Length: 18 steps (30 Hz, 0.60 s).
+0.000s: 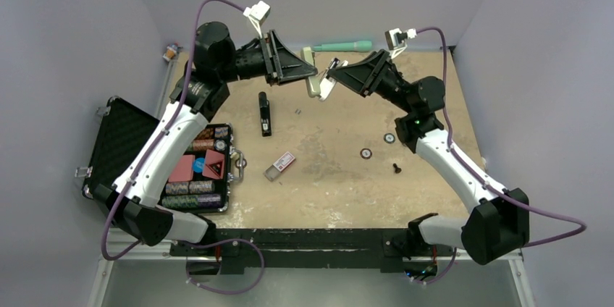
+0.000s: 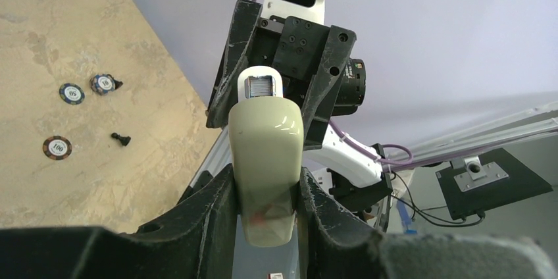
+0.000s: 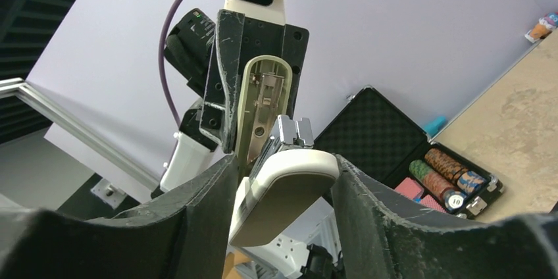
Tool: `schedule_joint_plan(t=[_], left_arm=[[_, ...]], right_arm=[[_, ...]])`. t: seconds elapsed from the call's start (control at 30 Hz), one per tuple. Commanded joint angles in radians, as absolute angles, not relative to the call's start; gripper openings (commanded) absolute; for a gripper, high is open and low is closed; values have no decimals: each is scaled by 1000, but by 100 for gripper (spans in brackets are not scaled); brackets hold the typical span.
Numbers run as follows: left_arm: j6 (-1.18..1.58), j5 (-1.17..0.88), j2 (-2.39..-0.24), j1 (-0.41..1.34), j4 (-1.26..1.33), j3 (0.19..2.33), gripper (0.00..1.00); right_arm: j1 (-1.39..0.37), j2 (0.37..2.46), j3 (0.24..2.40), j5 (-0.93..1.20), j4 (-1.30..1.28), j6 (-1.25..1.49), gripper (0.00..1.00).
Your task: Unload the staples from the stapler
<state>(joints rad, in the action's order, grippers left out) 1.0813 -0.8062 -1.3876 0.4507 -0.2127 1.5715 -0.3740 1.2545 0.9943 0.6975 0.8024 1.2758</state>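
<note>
Lavender walls close in a worn beige table (image 1: pixel 340 191). On it the stapler (image 1: pixel 265 114), slim and black, lies flat and alone, and I take it as the landmark. Just to the right of it, not touching, is a tiny grey mark which I take for the staples (image 1: pixel 297 111), though it is too small to be sure. Nearer to the arm bases from the stapler lies a small clear box (image 1: pixel 281 166) with a red-and-white label. Well to the left of the stapler stands an open black case (image 1: pixel 123 140).

Neither arm touches the stapler. Beyond it, toward the back wall and lifted in the air, both arms meet on a pale green piece (image 2: pixel 266 134). The left gripper (image 2: pixel 266 172) is clamped on its body, with the fingers pressed on both sides. The right gripper (image 3: pixel 284 164) has its jaws around the paler upper leaf (image 3: pixel 289 190); I cannot tell whether they already press. Between the two leaves metal parts (image 3: pixel 293 133) are exposed, so this piece seems itself a hinged stapler spread open.

In my judgement the step in hand is opening this held piece to reach its metal channel. The next move calls for a firm hold by the right jaws, then a release by the left gripper. Too much force may twist the piece out.
</note>
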Motion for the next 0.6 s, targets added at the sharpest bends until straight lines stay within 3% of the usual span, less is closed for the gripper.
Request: schedule_joint_plan(t=[0.0,0.23,0.3,0.33,0.47,0.57], left_arm=[[1092,-806,-1344,445,-139,1556,0],[1074,-793,-1330,445,-153,1538,0],[1033,-768,-1319,444,-212,1545,23],[1008,-749,-1310,444,-252,1547,39],[885,-671,-1266,443,-406,1545,86],[804,-611,-1231,442,-522,1537,96]], right_arm=[[-386,1254,1035,688,862,1276,52],[-400,1267,1034,715,860,1270,13],[-399,1262,1034,722,837,1256,1],[-400,1257,1036,722,816,1243,0],[-399,1234,1058,718,642,1158,0],[-400,1227,1080,698,478,1070,0]])
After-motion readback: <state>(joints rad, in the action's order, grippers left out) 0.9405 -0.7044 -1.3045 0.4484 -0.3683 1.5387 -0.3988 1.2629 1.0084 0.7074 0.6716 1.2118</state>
